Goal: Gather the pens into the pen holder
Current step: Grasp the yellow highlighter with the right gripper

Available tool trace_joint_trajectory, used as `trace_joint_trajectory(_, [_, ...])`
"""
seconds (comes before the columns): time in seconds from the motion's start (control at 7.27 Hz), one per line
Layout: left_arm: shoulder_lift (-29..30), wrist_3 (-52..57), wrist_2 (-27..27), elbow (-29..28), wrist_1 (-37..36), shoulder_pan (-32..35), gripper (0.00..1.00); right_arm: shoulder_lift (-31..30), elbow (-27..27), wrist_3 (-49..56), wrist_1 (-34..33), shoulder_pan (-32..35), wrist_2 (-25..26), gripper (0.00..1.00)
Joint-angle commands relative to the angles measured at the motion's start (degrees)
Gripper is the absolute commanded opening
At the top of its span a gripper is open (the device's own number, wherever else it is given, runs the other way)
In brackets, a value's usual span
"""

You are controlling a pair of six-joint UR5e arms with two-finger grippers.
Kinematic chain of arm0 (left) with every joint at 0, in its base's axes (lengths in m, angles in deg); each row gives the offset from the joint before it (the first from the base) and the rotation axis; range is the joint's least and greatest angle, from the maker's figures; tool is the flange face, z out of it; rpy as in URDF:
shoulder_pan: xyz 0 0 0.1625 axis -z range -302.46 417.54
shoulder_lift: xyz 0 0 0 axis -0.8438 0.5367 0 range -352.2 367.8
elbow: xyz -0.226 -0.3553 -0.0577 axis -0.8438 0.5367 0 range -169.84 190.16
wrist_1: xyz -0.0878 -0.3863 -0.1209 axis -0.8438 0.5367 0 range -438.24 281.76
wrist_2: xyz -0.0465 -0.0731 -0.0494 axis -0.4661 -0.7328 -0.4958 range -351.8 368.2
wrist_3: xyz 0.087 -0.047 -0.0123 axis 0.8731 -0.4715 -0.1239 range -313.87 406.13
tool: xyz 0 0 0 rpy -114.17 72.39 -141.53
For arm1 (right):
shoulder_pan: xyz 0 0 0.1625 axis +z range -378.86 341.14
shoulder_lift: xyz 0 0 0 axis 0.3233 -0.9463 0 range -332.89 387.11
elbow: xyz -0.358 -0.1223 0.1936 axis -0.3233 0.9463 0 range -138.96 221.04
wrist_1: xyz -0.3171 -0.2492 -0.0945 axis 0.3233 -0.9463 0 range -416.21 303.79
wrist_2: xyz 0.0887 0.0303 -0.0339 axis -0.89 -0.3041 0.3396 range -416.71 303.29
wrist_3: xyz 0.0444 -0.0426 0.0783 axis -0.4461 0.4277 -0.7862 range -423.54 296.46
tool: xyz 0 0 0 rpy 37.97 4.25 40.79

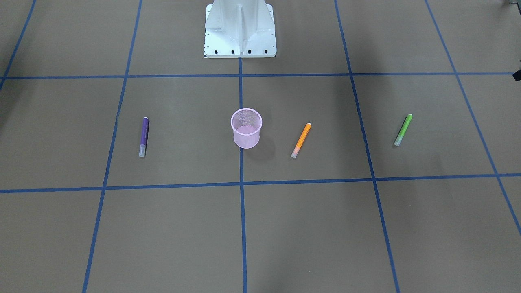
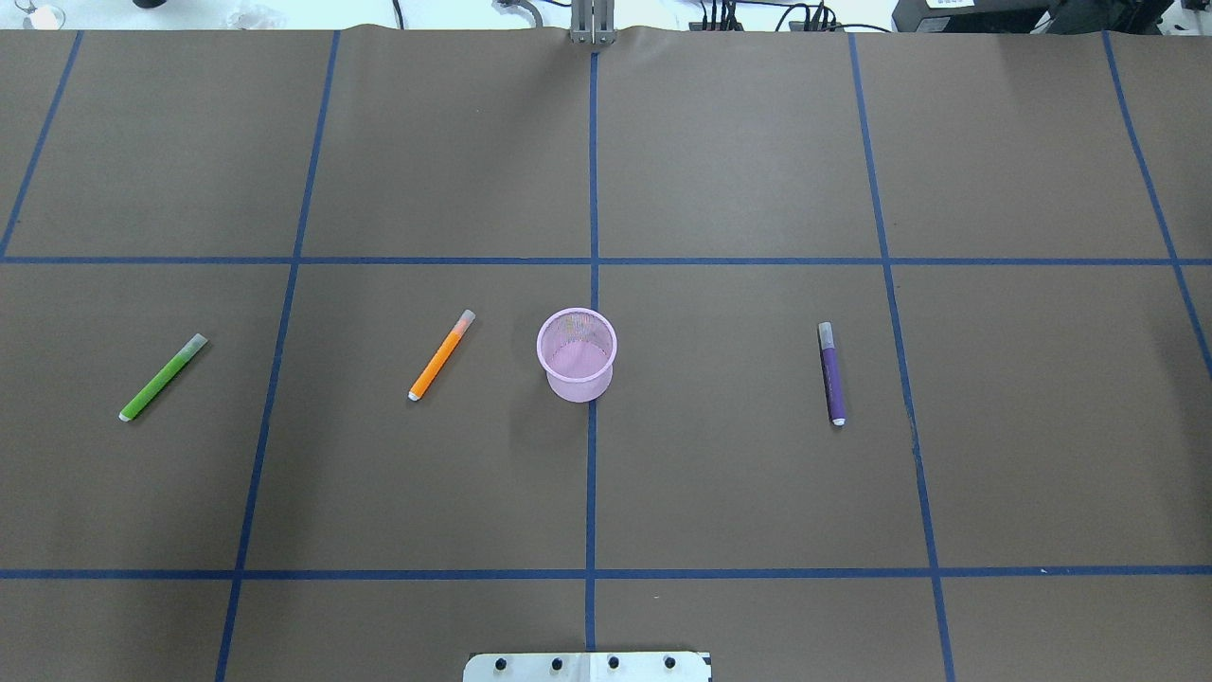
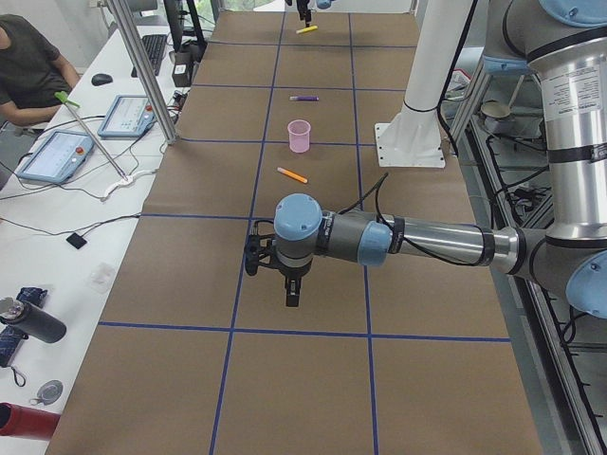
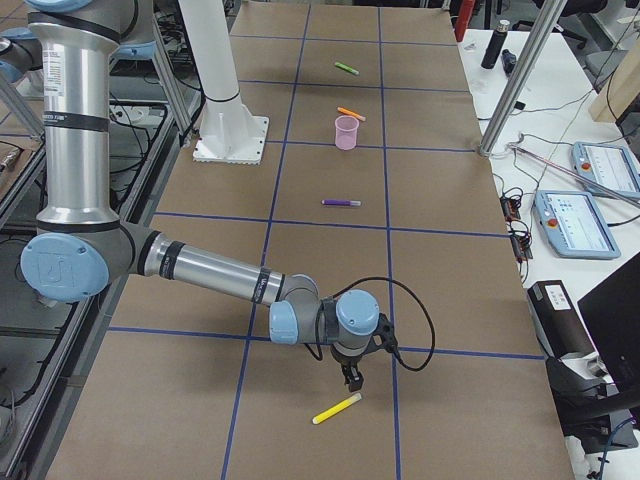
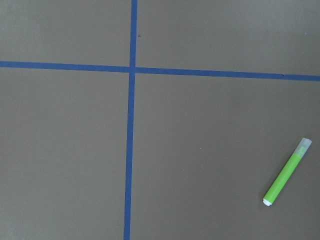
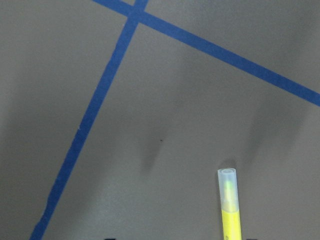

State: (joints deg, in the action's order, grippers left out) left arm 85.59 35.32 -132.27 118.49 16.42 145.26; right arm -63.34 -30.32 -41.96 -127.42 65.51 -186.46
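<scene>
The pink mesh pen holder stands upright at the table's middle, and nothing shows inside it. The orange pen lies just to its left, the green pen far left and the purple pen to the right. The yellow pen lies at the table's right end, outside the overhead view. My right gripper hangs just above the yellow pen. My left gripper hangs over the left end, near the green pen. The right gripper is open, but I cannot tell whether the left one is.
The white robot pedestal stands at the table's robot-side edge. Blue tape lines grid the brown table. A person sits at a side desk with teach pendants beyond an aluminium post.
</scene>
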Motion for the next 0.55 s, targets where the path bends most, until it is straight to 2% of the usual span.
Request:
trace_joint_trajectory(0.0, [0.0, 0.0, -0.2, -0.1, -0.1, 0.0, 1.0, 2.3, 5.1, 4.0, -0.2, 0.0, 0.5, 0.82])
trace_joint_trajectory(0.41, [0.0, 0.0, -0.2, -0.1, -0.1, 0.0, 1.0, 3.6, 8.4, 3.6, -0.2, 0.0, 0.6, 0.77])
